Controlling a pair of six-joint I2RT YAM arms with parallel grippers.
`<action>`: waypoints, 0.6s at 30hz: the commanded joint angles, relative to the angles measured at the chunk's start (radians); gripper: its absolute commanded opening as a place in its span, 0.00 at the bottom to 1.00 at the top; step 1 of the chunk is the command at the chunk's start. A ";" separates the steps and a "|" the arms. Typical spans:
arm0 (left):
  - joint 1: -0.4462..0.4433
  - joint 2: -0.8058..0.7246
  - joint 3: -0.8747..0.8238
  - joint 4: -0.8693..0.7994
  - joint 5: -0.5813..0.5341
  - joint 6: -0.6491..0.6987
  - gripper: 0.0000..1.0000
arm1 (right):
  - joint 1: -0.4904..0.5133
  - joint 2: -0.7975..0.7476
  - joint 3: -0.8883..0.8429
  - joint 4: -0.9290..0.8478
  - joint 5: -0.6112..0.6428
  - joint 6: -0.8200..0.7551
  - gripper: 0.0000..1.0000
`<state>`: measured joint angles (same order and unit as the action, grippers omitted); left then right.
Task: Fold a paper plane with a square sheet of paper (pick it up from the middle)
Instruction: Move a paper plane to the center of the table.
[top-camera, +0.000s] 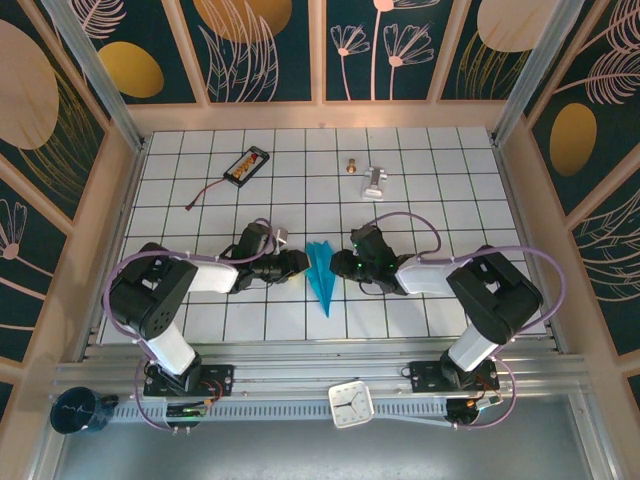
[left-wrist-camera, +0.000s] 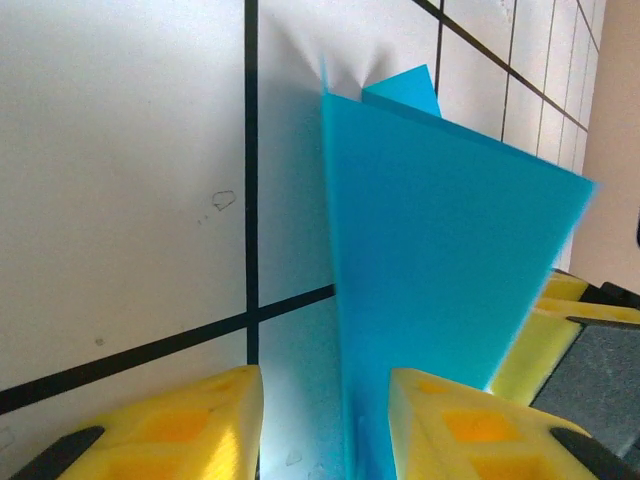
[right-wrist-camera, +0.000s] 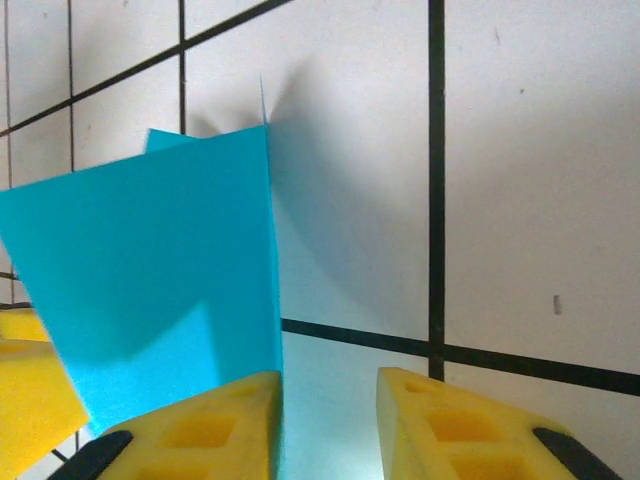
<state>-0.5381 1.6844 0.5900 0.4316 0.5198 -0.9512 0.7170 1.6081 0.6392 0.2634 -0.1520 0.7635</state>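
Where the two arms meet near the middle of the white tiled table (top-camera: 440, 200), a slim, pointed teal-blue paper plane (top-camera: 322, 275) lies on the black-lined grid with its nose toward the arm bases. The left gripper (top-camera: 298, 263) sits just beside one flank of the paper plane and the right gripper (top-camera: 348, 265) just beside the other.

From the left wrist, the left gripper (left-wrist-camera: 325, 425) has its yellow foam pads (left-wrist-camera: 190, 425) standing apart. The raised fold of the plane (left-wrist-camera: 440, 260) runs down into the gap, nearer one pad, and is not pinched. The right wrist shows the same: the right gripper (right-wrist-camera: 328, 425) has parted pads (right-wrist-camera: 460, 420) with white tile showing between them. The edge of the plane (right-wrist-camera: 160, 260) lies close against the inner face of one pad, and it cannot be told whether they touch. Neither claw clamps the paper.

Farther back on the tiles, well apart from the plane, lie a black rectangular battery pack with an orange label and a trailing lead (top-camera: 246, 165), a small silver metal piece (top-camera: 375, 181) and a tiny brass-coloured piece (top-camera: 352, 166). Dark teal wall panels (top-camera: 265, 50) printed with gold discs and pink leaf outlines, framed in pale wood, close in three sides. A ribbed aluminium rail (top-camera: 300, 385) carries the arm bases, and a white square clock (top-camera: 351, 404) rests on it.
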 joint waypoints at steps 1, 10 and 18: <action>0.010 -0.045 0.014 -0.026 0.002 0.017 0.41 | -0.014 -0.048 -0.003 -0.008 -0.001 -0.011 0.33; 0.021 -0.074 0.027 -0.087 -0.020 0.060 0.49 | -0.021 -0.070 0.008 -0.016 -0.015 -0.027 0.39; 0.033 -0.106 0.025 -0.134 -0.050 0.101 0.56 | 0.000 -0.123 -0.011 -0.033 0.003 -0.054 0.45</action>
<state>-0.5148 1.6135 0.5987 0.3382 0.4870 -0.8875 0.7067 1.5311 0.6392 0.2516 -0.1581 0.7372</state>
